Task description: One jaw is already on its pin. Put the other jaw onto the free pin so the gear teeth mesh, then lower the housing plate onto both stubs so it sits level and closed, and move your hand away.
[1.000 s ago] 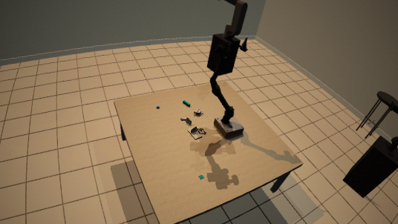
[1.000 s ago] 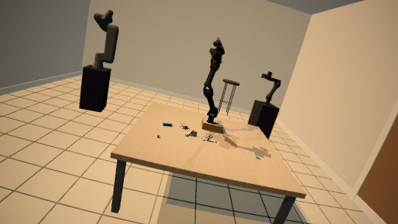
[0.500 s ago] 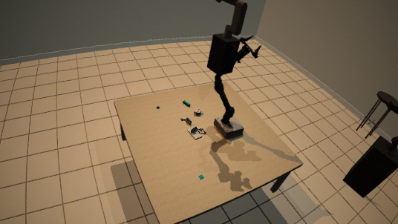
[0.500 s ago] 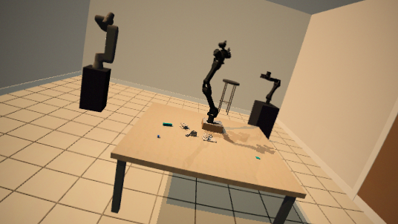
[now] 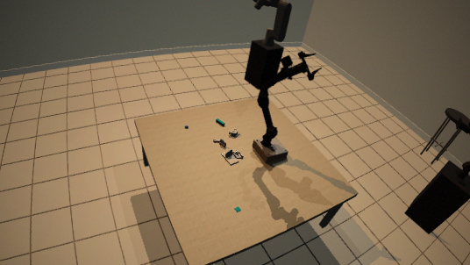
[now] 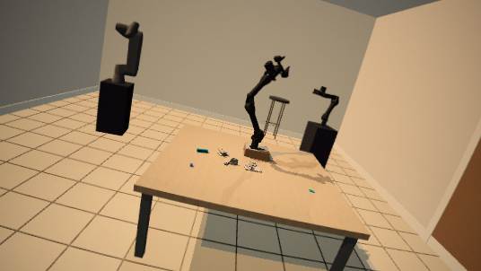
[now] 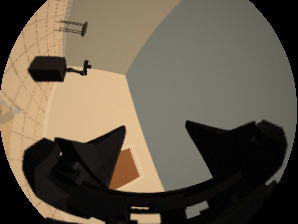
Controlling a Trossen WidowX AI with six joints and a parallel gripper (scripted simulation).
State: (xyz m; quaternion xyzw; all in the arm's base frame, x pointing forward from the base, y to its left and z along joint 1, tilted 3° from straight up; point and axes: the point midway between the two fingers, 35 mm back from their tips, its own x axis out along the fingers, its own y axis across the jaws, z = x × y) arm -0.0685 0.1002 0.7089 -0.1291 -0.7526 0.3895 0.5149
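Observation:
My gripper (image 5: pixel 317 62) (image 6: pixel 286 63) (image 7: pixel 156 125) is open and empty, raised high above the table and away from the parts. A pale flat piece with dark parts on it (image 5: pixel 230 154) (image 6: pixel 251 166) lies in front of the arm's base. A small dark-and-pale part (image 5: pixel 223 143) (image 6: pixel 232 161) lies beside it. Another pale part (image 5: pixel 234 132) (image 6: pixel 223 152) lies farther towards the teal bar. The parts are too small to tell which are the jaws, pins, stubs or housing plate, or whether any teeth mesh. The wrist view shows none of them.
On the table (image 5: pixel 175 175) (image 6: pixel 179 188) are a teal bar (image 5: pixel 220 122) (image 6: pixel 202 151), a small blue block (image 5: pixel 186 127) (image 6: pixel 191 165) and a teal square (image 5: pixel 238 209) (image 6: pixel 311 191). Other arms on black pedestals and a stool (image 5: pixel 457 119) (image 6: pixel 279 100) stand off the table.

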